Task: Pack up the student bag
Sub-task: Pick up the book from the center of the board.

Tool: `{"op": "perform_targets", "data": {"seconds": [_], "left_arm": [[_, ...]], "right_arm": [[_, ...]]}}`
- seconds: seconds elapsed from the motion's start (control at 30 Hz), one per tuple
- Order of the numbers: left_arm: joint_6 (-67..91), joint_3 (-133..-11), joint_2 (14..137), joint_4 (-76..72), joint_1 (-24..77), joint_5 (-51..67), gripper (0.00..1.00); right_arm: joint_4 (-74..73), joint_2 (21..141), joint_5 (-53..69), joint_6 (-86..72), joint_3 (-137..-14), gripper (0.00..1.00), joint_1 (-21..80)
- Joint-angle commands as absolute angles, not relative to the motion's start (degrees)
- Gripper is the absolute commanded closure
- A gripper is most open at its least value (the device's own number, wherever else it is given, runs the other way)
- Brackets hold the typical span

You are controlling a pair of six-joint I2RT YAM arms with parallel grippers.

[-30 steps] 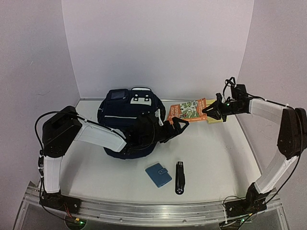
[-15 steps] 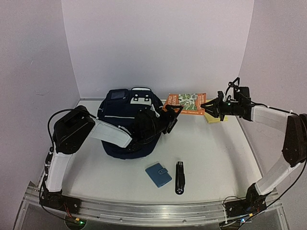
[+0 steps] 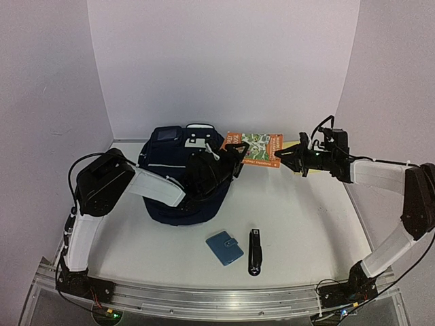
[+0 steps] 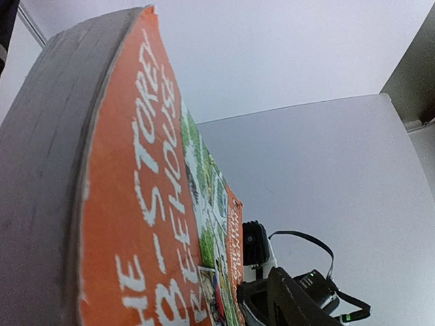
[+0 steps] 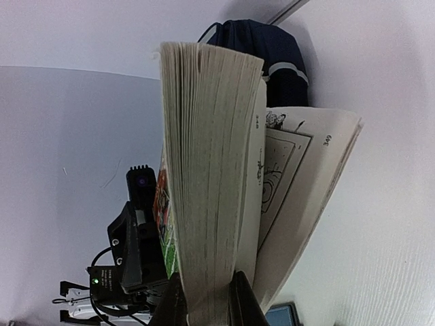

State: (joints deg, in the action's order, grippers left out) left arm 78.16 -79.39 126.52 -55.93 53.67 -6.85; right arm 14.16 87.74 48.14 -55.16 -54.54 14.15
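Note:
The student bag (image 3: 173,173), dark navy with thin white stripes, sits on the table at back left; its top also shows in the right wrist view (image 5: 262,47). An orange-covered book (image 3: 255,147) is held in the air to the right of the bag. My right gripper (image 3: 287,158) is shut on the book's right end, its fingers (image 5: 171,302) clamping the page block (image 5: 211,156). My left gripper (image 3: 236,153) is at the book's left end, open. The book (image 4: 149,224) fills the left part of the left wrist view, and one finger (image 4: 289,305) stands just off it.
A small light-blue snap wallet (image 3: 224,247) and a black stapler-like tool (image 3: 254,251) lie on the table in front of the bag. A yellow pad (image 3: 293,144) lies at the back right, partly behind the book. White walls stand at the back and on both sides.
My right gripper has carried the book left and up toward the bag. My left gripper has risen from below the book to its left end.

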Motion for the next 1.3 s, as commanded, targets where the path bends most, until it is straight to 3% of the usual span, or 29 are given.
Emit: {"op": "perform_targets", "data": {"seconds": [0.0, 0.13, 0.3, 0.37, 0.5, 0.63, 0.9, 1.13, 1.27], "left_arm": [[77.42, -78.65, 124.53, -62.74, 53.62, -8.27, 0.47], [75.63, -76.15, 122.41, -63.77, 53.62, -9.12, 0.65], [71.54, -70.86, 116.21, -62.69, 53.61, -7.90, 0.90], [69.85, -68.74, 112.85, -60.04, 53.61, -6.51, 0.97], [64.68, -65.72, 105.22, -50.48, 53.71, -2.29, 1.00], [58.54, -62.49, 96.17, -37.36, 53.81, 1.84, 1.00], [52.73, -51.85, 77.66, -17.81, 54.03, 5.22, 1.00], [51.67, -46.59, 64.69, -3.23, 55.07, -1.83, 1.00], [51.42, -45.83, 61.18, 2.06, 56.08, -5.66, 1.00]], "right_arm": [[23.45, 85.89, 53.47, -54.26, -54.12, 1.00, 19.10], [23.98, 86.65, 53.76, -53.01, -54.15, 1.00, 20.67], [21.76, 87.17, 54.21, -48.93, -56.00, 0.73, 21.11], [15.56, 87.36, 53.53, -43.53, -58.52, 0.57, 21.00], [-0.14, 88.48, 49.46, -28.91, -66.43, 0.28, 20.98], [-11.57, 90.88, 44.23, -16.36, -75.55, 0.16, 21.02], [-25.84, 99.96, 40.89, 2.21, -91.50, 0.13, 25.43], [-28.98, 106.82, 35.77, 13.24, -98.91, 0.15, 33.06], [-29.44, 114.67, 30.56, 7.58, -107.06, 0.13, 34.71]]}}
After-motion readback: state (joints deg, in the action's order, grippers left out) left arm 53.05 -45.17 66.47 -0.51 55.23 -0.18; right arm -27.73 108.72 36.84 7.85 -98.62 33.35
